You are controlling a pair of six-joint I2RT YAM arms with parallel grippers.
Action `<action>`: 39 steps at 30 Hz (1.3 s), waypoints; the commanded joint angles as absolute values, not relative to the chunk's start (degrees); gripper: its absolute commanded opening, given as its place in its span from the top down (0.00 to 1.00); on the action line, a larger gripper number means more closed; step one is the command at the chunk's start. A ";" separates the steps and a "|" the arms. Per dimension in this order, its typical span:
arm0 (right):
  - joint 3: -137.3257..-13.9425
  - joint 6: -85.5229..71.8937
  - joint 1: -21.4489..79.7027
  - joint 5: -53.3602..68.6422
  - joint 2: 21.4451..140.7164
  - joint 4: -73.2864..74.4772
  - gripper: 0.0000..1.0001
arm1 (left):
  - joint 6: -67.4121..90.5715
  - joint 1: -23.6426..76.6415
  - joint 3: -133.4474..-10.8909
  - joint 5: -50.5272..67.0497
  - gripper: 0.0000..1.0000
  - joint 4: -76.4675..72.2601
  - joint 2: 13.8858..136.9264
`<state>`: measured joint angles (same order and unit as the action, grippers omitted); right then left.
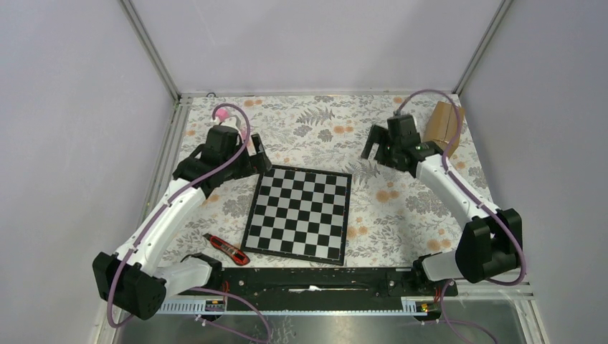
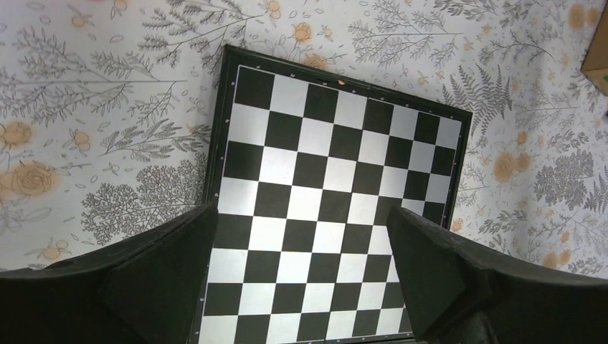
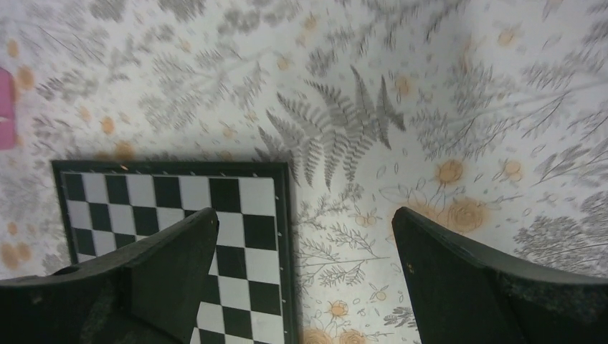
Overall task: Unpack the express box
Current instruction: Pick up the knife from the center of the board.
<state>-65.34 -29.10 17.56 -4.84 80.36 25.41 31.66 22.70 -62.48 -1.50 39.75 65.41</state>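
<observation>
The express box [image 1: 444, 123], a small brown cardboard carton, stands at the far right corner of the floral table, just behind my right arm. A brown corner of the express box [image 2: 599, 57] shows at the right edge of the left wrist view. My right gripper [image 1: 374, 149] hangs open to the left of the box, apart from it, with nothing between its fingers. In its wrist view the right gripper [image 3: 305, 211] spans bare cloth and the chessboard's corner. My left gripper [image 1: 262, 159] is open and empty over the chessboard's far left corner. From its wrist camera the left gripper [image 2: 301, 211] frames only board squares.
A black-and-white chessboard [image 1: 300, 213] lies in the middle of the table. A red box cutter [image 1: 226, 249] lies near the front, left of the board. A pink object [image 1: 224, 112] sits behind the left arm at the far left. Grey walls close in the table.
</observation>
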 commanded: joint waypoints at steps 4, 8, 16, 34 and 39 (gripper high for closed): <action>-49.94 -36.06 20.65 -0.55 74.43 20.39 0.01 | 35.55 16.93 -54.21 3.95 0.01 35.24 61.42; -45.62 -38.91 25.87 -1.04 74.38 17.59 0.01 | 38.14 15.31 -51.55 2.32 0.01 35.67 61.69; -42.23 -40.10 28.82 -0.59 72.50 14.92 0.01 | 54.72 9.87 -46.96 -17.54 0.01 51.08 53.70; -40.24 -37.22 29.97 3.69 69.55 10.22 0.01 | 79.68 9.93 -36.01 -16.02 0.01 64.98 49.87; -40.47 -36.45 29.96 3.44 68.69 10.07 0.01 | 82.62 10.12 -35.26 -13.69 0.01 64.69 53.42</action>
<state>-40.64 -37.80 29.56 2.72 70.70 11.57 78.19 10.11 -36.16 -16.03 64.49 51.59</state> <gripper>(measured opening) 0.988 0.989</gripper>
